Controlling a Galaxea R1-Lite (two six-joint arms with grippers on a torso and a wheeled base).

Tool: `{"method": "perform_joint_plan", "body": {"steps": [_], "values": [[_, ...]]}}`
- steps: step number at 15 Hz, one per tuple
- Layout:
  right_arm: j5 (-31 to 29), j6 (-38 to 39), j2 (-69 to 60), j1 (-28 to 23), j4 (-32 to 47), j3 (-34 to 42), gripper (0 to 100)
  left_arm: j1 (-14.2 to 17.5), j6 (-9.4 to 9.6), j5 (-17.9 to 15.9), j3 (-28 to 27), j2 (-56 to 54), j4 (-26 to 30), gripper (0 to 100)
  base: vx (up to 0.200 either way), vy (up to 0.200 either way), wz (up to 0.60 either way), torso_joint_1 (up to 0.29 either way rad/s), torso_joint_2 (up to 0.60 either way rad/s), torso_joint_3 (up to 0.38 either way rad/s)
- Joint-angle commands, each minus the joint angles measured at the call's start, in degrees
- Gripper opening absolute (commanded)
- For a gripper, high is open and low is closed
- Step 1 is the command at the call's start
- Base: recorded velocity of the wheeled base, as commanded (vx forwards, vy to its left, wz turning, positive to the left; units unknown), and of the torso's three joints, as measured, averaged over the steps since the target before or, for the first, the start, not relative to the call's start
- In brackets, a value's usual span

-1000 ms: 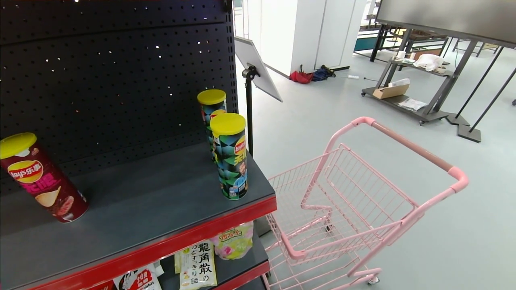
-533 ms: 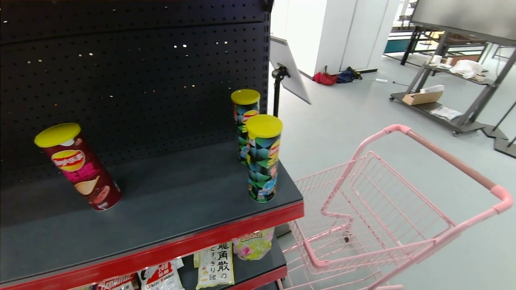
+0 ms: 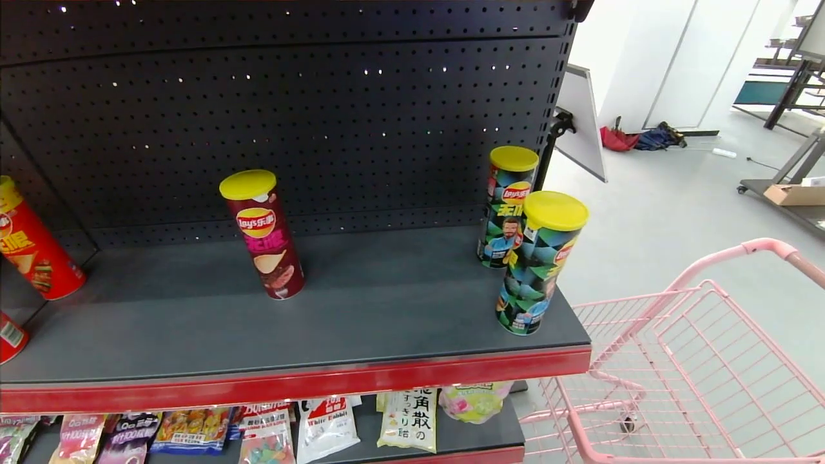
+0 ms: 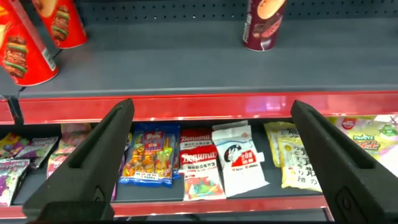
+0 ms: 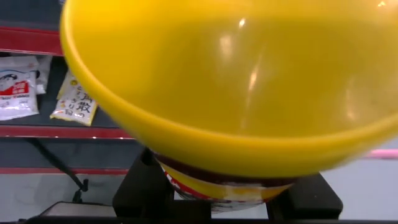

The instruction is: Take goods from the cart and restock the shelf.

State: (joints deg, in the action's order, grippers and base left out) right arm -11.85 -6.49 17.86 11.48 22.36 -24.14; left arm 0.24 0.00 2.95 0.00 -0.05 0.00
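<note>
The dark shelf board (image 3: 361, 303) with a red front edge carries a maroon chip can (image 3: 263, 232) near its middle and two green-patterned chip cans (image 3: 510, 206) (image 3: 540, 261) at its right end, all with yellow lids. My left gripper (image 4: 211, 106) is open and holds nothing, level with the red shelf edge (image 4: 199, 102), below the maroon can (image 4: 264, 25). My right gripper (image 5: 227, 193) is shut on a chip can (image 5: 224, 74) whose yellow lid looms close to that camera. The pink cart (image 3: 709, 361) stands right of the shelf; no goods show in the visible part of its basket.
Red chip cans (image 3: 32, 248) stand at the shelf's left end. Snack bags (image 3: 329, 425) line the lower shelf. A perforated back panel (image 3: 290, 116) closes the shelf behind. A white board on a stand (image 3: 580, 122) and open grey floor (image 3: 670, 219) lie to the right.
The head camera has swung left: the shelf now takes up most of the view and the cart sits at the right edge. The cans on the shelf stay where they were.
</note>
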Motion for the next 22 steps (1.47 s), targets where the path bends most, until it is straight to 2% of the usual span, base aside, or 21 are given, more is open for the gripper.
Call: {"method": "perform_joint_plan", "body": {"steps": [1, 3, 7, 20, 21, 22], "values": [[1.57, -0.19, -4.76, 1.52, -1.26, 2.25, 0, 0.02, 0.00, 0.04, 0.00, 0.05, 0.00, 100, 0.000, 0.000, 0.00, 0.000, 0.00, 0.000], [1.83, -0.19, -7.14, 2.14, -1.35, 3.48, 0, 0.02, 0.00, 0.04, 0.00, 0.05, 0.00, 100, 0.000, 0.000, 0.00, 0.000, 0.00, 0.000], [1.57, -0.28, -10.65, 2.23, -1.26, 6.03, 0, 0.02, 0.09, -0.05, 0.00, 0.05, 0.09, 100, 0.000, 0.200, 0.00, -0.004, 0.00, 0.001], [1.57, -0.28, -10.74, 2.23, -1.26, 6.30, 0, 0.02, 0.09, -0.05, 0.00, 0.05, 0.00, 100, 0.000, 0.200, 0.00, 0.003, 0.00, 0.001], [1.57, -0.28, -10.74, 2.23, -1.26, 6.30, 0, 0.02, 0.09, -0.05, -0.09, 0.05, 0.00, 100, -0.200, 0.200, 0.00, 0.002, 0.00, -0.002], [1.65, -0.37, -10.83, 2.23, -1.26, 6.38, 0, 0.02, 0.09, -0.05, 0.00, 0.05, 0.00, 100, 0.000, 0.000, 0.00, 0.000, 0.00, 0.000]]}}
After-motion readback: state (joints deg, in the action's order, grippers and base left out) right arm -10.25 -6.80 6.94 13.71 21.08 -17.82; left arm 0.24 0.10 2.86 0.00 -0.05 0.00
